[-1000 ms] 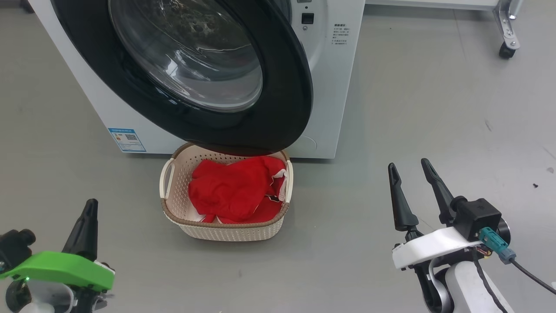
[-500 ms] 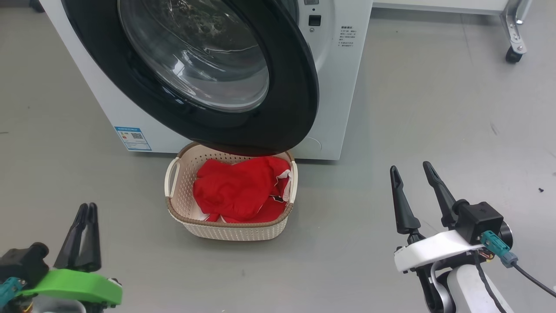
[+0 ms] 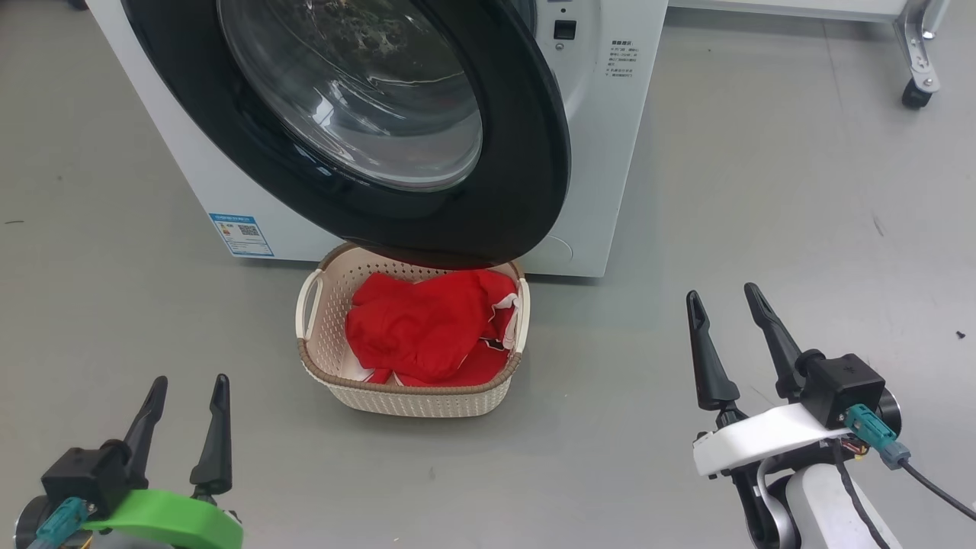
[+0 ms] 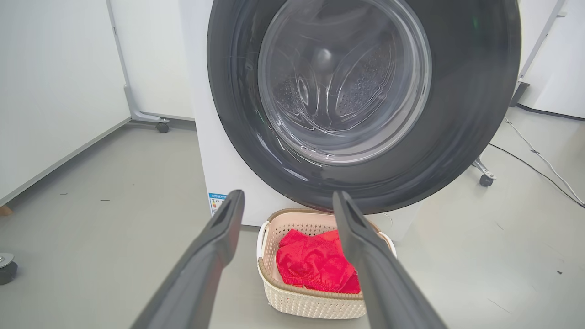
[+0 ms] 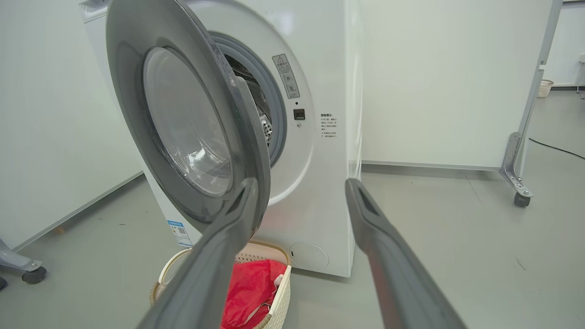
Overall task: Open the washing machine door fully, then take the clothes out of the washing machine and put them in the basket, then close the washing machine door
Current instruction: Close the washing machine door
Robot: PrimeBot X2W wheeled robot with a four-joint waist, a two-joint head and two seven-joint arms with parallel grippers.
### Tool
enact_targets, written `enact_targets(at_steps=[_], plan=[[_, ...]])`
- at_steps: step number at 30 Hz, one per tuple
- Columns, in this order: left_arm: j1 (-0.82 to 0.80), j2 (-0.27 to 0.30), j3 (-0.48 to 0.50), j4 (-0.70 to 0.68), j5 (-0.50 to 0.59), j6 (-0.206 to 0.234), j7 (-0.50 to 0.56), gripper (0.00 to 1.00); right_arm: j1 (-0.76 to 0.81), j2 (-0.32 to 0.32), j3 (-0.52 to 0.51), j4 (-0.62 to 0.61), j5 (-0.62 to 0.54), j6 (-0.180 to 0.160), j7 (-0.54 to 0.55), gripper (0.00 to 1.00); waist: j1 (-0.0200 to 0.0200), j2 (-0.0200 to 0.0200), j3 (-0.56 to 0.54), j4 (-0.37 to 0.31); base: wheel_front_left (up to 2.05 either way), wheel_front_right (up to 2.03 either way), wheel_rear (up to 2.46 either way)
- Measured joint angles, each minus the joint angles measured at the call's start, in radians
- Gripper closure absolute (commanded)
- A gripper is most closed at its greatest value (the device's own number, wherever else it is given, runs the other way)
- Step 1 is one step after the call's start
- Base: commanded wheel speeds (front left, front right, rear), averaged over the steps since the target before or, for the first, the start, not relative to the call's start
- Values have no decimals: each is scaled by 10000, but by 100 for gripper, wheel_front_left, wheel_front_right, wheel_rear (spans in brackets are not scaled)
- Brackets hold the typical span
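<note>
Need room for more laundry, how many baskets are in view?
2: the basket holding red clothes under the washing machine door, and a distant basket far off to the right. Others may be hidden.

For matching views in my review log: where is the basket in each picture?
Head view: basket lower centre, below the washing machine door.
Left wrist view: basket bottom centre.
Right wrist view: basket bottom edge, left of centre.
Shared landmark: blue sticker, up-left of the basket.
</note>
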Motion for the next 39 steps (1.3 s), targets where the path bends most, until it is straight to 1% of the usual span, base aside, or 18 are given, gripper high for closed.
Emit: enact_targets(at_steps=[7, 12, 22, 27, 39], plan=[[-1, -167, 73, -173, 309, 0, -2, 0, 0, 4, -113, 8, 0, 0, 0, 0, 0, 0, 27, -19, 0, 0, 0], [-2, -424, 238, -238, 418, -2, -2, 0, -1, 8, -144, 6, 0, 2, 0, 0, 0, 0, 61, -52, 0, 0, 0], [-2, -548, 451, -322, 756, -21, -2, 0, -2, 23, -188, 6, -42, 2, 0, 0, 0, 0, 82, -109, 0, 0, 0], [-2, -711, 545, -336, 849, -63, -2, 0, -2, 29, -232, 6, -44, 2, 0, 0, 0, 0, 86, -118, 0, 0, 0], [0, -834, 725, -337, 1152, -272, -2, 0, -3, 40, -234, 6, -58, 4, -2, 0, 0, 0, 121, -120, 0, 0, 0]])
